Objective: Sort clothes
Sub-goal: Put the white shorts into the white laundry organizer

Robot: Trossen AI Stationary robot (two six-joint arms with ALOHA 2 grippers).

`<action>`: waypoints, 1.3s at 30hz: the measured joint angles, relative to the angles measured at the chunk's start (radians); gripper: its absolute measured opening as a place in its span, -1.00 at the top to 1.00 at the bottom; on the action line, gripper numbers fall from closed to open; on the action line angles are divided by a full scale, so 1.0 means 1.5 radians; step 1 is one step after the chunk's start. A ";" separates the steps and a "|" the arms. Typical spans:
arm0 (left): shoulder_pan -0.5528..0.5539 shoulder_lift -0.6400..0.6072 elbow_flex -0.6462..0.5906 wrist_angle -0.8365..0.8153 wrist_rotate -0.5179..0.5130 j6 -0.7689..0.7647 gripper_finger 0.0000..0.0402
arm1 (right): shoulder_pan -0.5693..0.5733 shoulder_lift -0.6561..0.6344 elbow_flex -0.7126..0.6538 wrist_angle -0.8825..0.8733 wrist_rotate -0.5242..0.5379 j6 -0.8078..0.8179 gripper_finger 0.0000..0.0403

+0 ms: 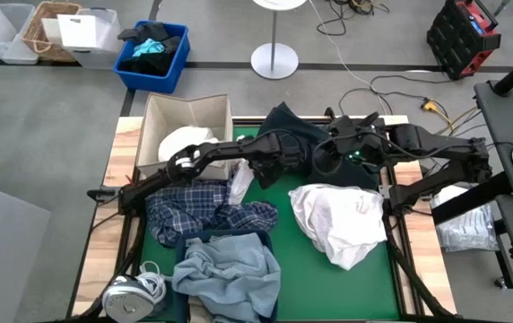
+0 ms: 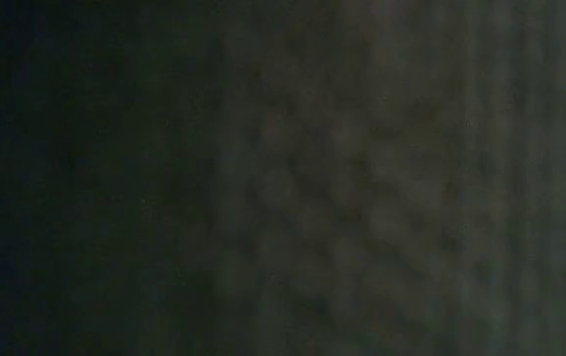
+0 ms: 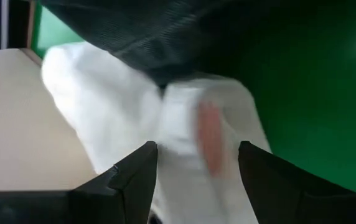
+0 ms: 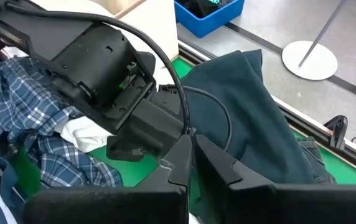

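The clothes lie on the green mat [image 1: 301, 269]: a dark navy piece [image 1: 285, 121] at the far middle, a white shirt [image 1: 337, 224] at the right, a blue-white plaid shirt [image 1: 198, 215] and light blue denim [image 1: 230, 269] at the near left. My left gripper [image 1: 279, 152] [image 3: 196, 168] is open, low over a small white garment [image 3: 184, 124] beside the navy piece. My right gripper [image 1: 324, 160] [image 4: 192, 155] is shut, just right of the left one, above the navy piece [image 4: 252, 112]. The low view is dark. My left gripper has its open fingers [image 3: 142, 165] on either side of a bunched part of the white garment [image 3: 178, 155], which lies on the mat. Whether the fingers touch the cloth, I cannot tell.
A cardboard box [image 1: 189, 109] holding a white garment [image 1: 185, 142] stands at the table's far left. A blue bin [image 1: 153, 56] with a black and teal bundle sits on the floor beyond. A coiled cable and a round grey object [image 1: 131, 292] lie at the near left corner.
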 joint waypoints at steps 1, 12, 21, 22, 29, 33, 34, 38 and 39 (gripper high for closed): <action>0.001 0.001 0.000 0.000 -0.008 0.000 -0.01 | 0.000 0.000 0.000 0.000 -0.001 0.000 0.94; 0.007 0.002 0.000 0.012 -0.019 0.000 0.02 | 0.000 -0.001 -0.001 -0.002 0.000 -0.003 0.94; 0.007 0.002 0.000 0.043 -0.017 -0.003 0.21 | 0.000 -0.001 -0.001 -0.002 0.001 -0.022 0.94; 0.007 0.002 0.000 0.046 -0.017 -0.003 0.22 | 0.000 -0.001 -0.001 -0.002 0.001 -0.022 0.94; 0.007 0.002 -0.012 0.046 -0.013 -0.001 0.23 | 0.000 -0.001 -0.001 -0.002 0.001 -0.034 0.94; 0.007 0.002 -0.047 0.060 -0.009 -0.008 0.23 | 0.000 -0.001 -0.001 -0.002 0.001 -0.034 0.94; 0.007 0.002 -0.056 0.061 -0.009 -0.008 0.23 | 0.000 -0.001 -0.001 -0.002 0.001 -0.034 0.94; 0.006 0.002 -0.080 0.061 -0.009 -0.008 0.23 | 0.000 -0.001 -0.001 -0.002 0.001 -0.035 0.94; 0.006 0.002 -0.084 0.061 -0.008 -0.008 0.23 | 0.000 -0.001 -0.001 -0.002 0.001 -0.035 0.94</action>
